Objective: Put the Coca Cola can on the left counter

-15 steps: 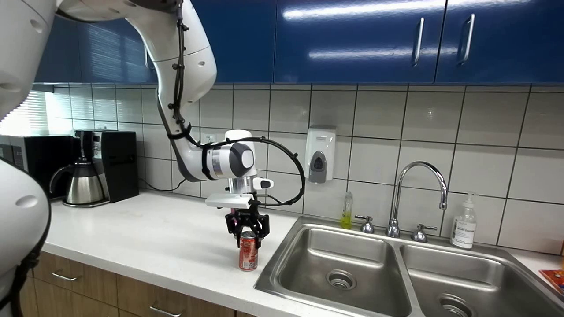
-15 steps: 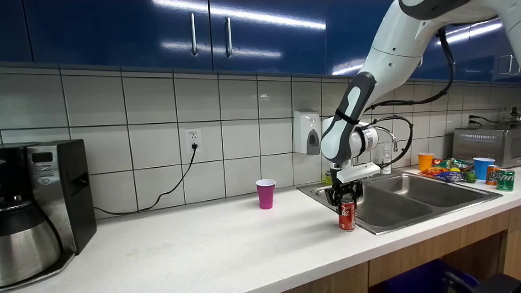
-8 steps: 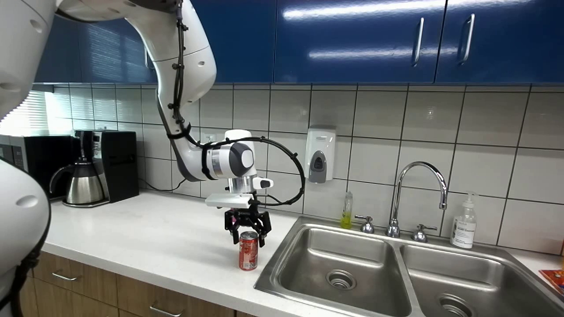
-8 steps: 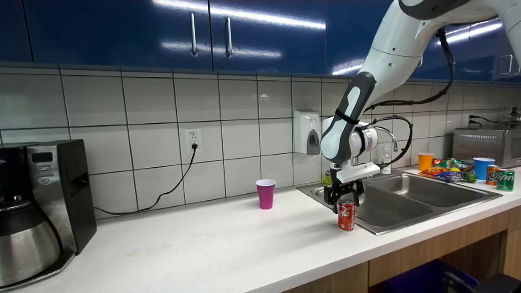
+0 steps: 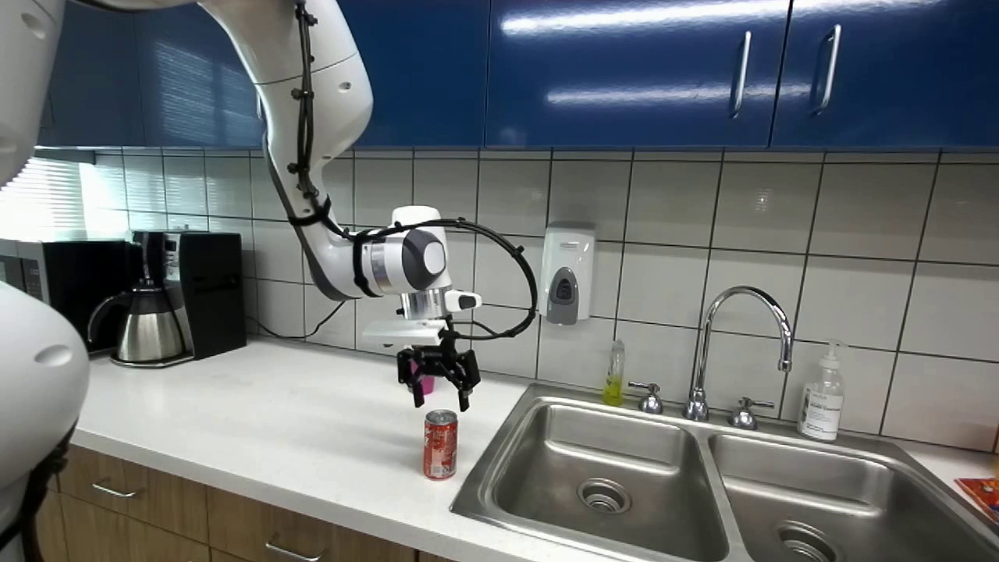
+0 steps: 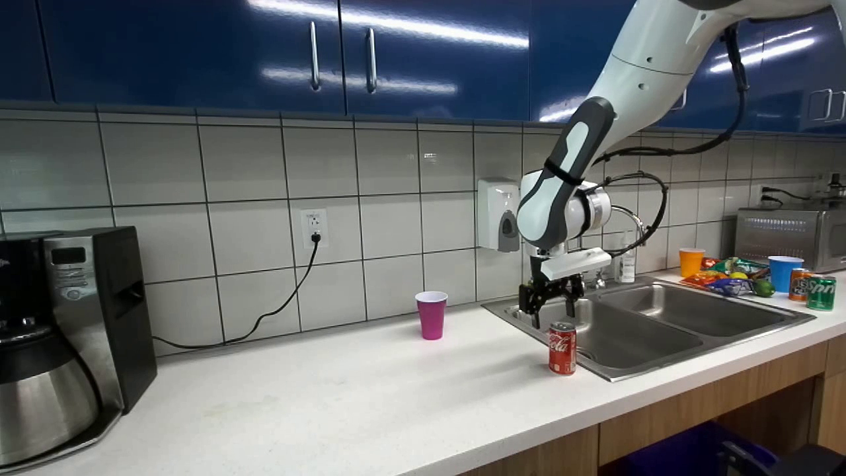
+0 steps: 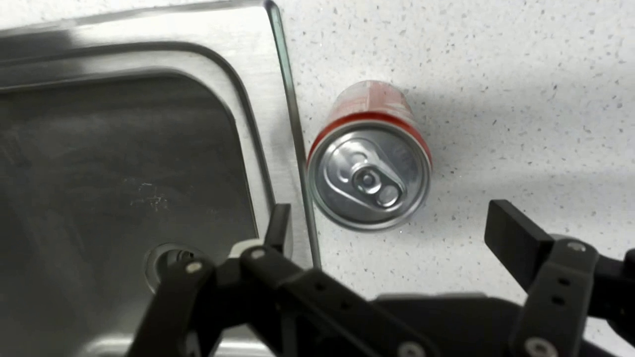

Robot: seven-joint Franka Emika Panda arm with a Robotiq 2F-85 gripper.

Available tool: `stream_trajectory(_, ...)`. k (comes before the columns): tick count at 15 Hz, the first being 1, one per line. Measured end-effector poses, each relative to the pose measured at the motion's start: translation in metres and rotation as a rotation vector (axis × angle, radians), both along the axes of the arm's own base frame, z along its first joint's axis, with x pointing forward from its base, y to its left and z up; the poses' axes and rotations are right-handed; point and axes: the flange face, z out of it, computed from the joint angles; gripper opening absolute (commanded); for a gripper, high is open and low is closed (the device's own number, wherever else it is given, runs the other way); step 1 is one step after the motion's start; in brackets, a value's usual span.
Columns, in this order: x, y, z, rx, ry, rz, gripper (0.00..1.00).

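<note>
The Coca Cola can (image 5: 440, 445) stands upright on the left counter (image 5: 273, 406), close beside the sink's edge. Its red side with white lettering faces the camera in an exterior view (image 6: 562, 350). My gripper (image 5: 442, 402) hangs above the can, its fingers spread and apart from it; the same gap below the gripper (image 6: 552, 318) shows from another angle. In the wrist view, the silver top of the can (image 7: 369, 173) lies beyond the fingertips of the open gripper (image 7: 389, 233), with nothing between the pads.
A steel double sink (image 5: 538, 398) adjoins the can. A pink cup (image 6: 431, 317) stands near the tiled wall, and a coffee maker (image 6: 86, 311) at the counter's far end. Beyond the sink are an orange cup (image 6: 691, 262), a blue cup (image 6: 785, 274), snack bags and cans.
The fingers were shut around the can's top a second ago. They have spread and let it go, and the gripper has risen straight off it. The can has stayed standing in place.
</note>
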Motion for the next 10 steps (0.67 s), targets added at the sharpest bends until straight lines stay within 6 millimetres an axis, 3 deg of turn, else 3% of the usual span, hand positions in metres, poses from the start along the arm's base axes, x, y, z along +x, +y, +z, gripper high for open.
stream_trajectory(5, 0.000, 0.000, 0.022, -0.006, -0.018, 0.001, 1.00)
stream_trajectory(10, -0.001, 0.000, 0.027, -0.009, -0.015, -0.001, 1.00)
